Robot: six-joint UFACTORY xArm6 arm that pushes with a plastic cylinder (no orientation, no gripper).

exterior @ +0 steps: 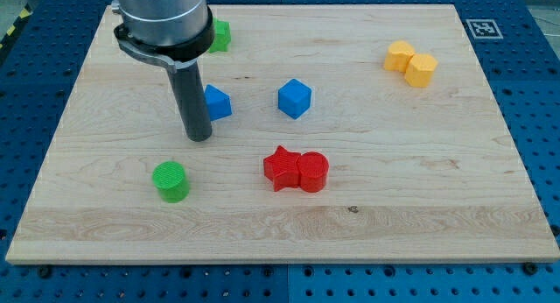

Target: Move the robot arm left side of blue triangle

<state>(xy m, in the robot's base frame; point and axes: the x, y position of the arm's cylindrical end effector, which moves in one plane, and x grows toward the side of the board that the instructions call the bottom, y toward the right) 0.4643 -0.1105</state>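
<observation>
In the camera view, my tip stood on the board at about eight o'clock from the blue triangle, just beside its left edge; the rod partly hid it. The rod has no fingers to open or close. The blue cube lay at three o'clock of the triangle. The move looked practically complete, with perhaps a slight shift leftward remaining.

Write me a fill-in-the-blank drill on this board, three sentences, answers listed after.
1. My tip rests just to the view's ____ of the blue triangle.
2. The red star touches the red ____ on its right.
3. The two ____ blocks sit together near the board's top right, far from the green cylinder.

Missing words: left; cylinder; yellow
</observation>
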